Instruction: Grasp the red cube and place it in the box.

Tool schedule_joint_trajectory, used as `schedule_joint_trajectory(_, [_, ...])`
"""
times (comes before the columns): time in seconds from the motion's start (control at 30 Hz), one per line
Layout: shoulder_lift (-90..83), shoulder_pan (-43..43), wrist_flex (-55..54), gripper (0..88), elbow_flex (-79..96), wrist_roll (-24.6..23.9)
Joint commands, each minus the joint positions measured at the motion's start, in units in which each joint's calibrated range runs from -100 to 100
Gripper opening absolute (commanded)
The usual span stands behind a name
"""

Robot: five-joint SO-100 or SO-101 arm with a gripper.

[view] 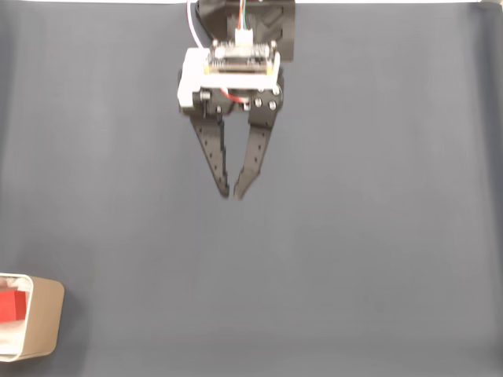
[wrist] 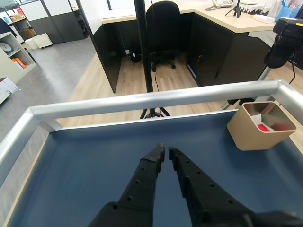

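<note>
The gripper (view: 230,194) hangs over the middle of the blue mat (view: 354,259), its jaws nearly closed with only a sliver between the tips — nothing held. The red cube (view: 12,305) already lies inside the box (view: 45,314), at the lower left corner of the fixed view and well apart from the arm. By my judgement the placing is done; what remains is to keep clear and not nudge the box. Open mat surrounds the gripper. In the wrist view the metal rail (wrist: 156,100) bounds the far edge — the box sits just inside it.
</note>
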Motion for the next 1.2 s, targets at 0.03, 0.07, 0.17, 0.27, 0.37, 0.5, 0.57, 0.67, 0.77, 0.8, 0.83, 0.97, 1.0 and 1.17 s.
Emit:
schedule_joint_trajectory(0.03, [-10.6,-1.6,-0.6,0.0,9.7,0.8])
schedule_joint_trajectory(0.07, [-12.7,-1.8,-0.6,0.0,12.5,0.8])
schedule_joint_trajectory(0.17, [-19.1,-2.3,-0.6,0.0,21.1,1.2])
schedule_joint_trajectory(0.27, [-25.3,-2.9,-0.4,0.0,28.7,1.4])
schedule_joint_trajectory(0.37, [-31.2,-3.2,-0.1,0.0,36.1,1.6])
schedule_joint_trajectory(0.5, [-38.6,-3.4,1.6,0.0,44.5,2.1])
schedule_joint_trajectory(0.57, [-41.7,-3.4,2.8,0.0,48.2,2.1])
schedule_joint_trajectory(0.67, [-46.9,-3.4,5.3,0.0,53.5,2.3])
schedule_joint_trajectory(0.77, [-50.7,-3.9,9.0,0.0,57.3,2.3])
schedule_joint_trajectory(0.8, [-51.6,-4.2,10.4,0.0,58.1,2.2])
schedule_joint_trajectory(0.83, [-51.8,-4.3,11.3,0.0,59.0,2.1])
schedule_joint_trajectory(0.97, [-51.8,-3.9,13.4,0.0,62.2,2.6])
schedule_joint_trajectory(1.0, [-51.8,-3.9,14.7,0.0,62.5,2.7])
schedule_joint_trajectory(1.17, [-51.9,-4.5,23.9,0.0,62.6,0.8])
